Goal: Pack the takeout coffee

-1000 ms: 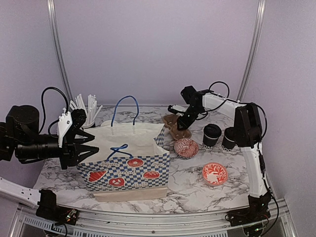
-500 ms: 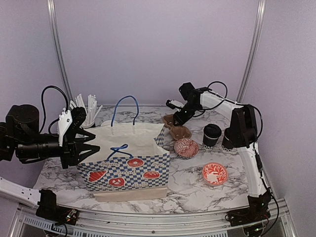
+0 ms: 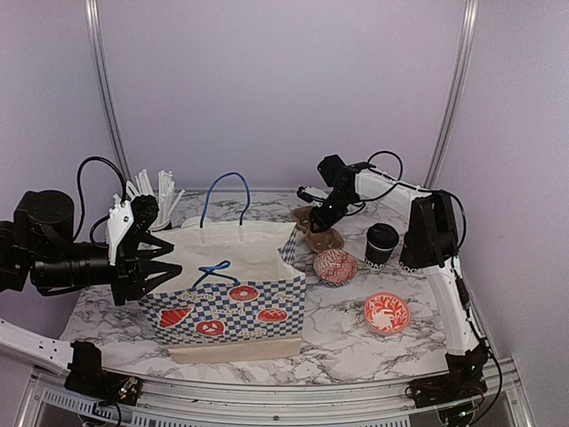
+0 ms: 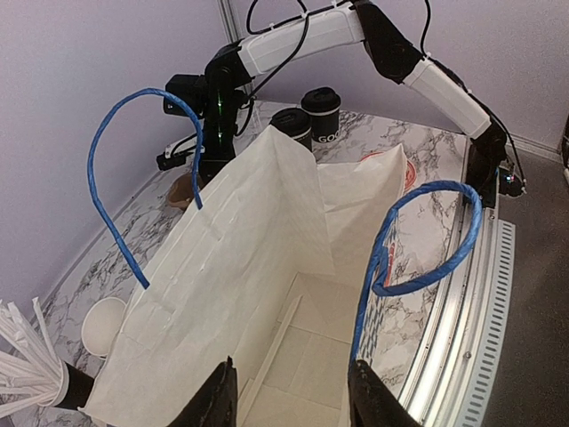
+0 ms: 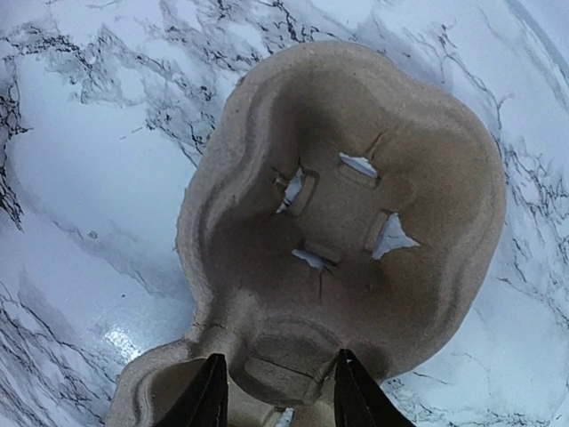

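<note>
Marble-patterned counter [image 3: 338, 338] enclosed by pale lavender walls [image 3: 267, 89]. At centre-left stands an open paper bag [image 3: 227, 298] – blue-and-white checked, printed with red doughnuts – its back blue cord handle [image 3: 228, 191] upright, the front one bent over at the rim, and its white interior bare in the left wrist view.

The left fingers [image 4: 218, 400] are spread apart at the bag's left end, level with its rim; whether they touch the paper cannot be told.

The right fingers [image 5: 209, 396] are likewise apart and gripping nothing, poised directly over a brown moulded-pulp cup carrier [image 5: 356, 205] that lies flat on the counter just behind the bag's right corner.

The two black coffee cups [image 4: 307, 116] – lids on, white lettering low on the side – stand side by side on the counter to the right of the carrier, outside the bag. From above, one is plainly seen and the other sits largely behind the right arm.

Two red-and-white patterned bowls [image 3: 335, 266] rest nearer the front. White wrapped straws [image 3: 151, 191] stand behind the left arm.
</note>
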Robot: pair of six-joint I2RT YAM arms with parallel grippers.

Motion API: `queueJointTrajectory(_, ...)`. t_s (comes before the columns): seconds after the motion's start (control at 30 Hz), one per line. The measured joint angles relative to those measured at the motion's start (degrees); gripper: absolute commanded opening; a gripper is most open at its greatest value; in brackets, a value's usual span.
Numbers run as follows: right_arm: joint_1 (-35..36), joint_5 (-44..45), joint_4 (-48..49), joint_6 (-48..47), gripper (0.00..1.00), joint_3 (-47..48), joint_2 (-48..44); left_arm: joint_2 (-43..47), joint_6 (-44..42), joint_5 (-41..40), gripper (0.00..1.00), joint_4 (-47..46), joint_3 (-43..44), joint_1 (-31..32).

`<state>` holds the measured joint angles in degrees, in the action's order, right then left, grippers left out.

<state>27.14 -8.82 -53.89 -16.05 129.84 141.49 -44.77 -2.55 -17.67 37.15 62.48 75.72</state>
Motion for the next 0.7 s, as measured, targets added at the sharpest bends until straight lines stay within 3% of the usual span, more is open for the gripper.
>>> queueJointTrajectory(0.27, 0.09, 1.03, 0.11, 0.81, 0.22, 0.22, 0.39, -0.22, -0.02, 0.0, 0.45, -0.02, 0.0, 0.0)
queueJointTrajectory(0.7, -0.13, 0.5, -0.2, 0.5, 0.12, 0.42, -0.09, -0.35, -0.48, -0.39, 0.51, -0.02, 2.4, 0.0)
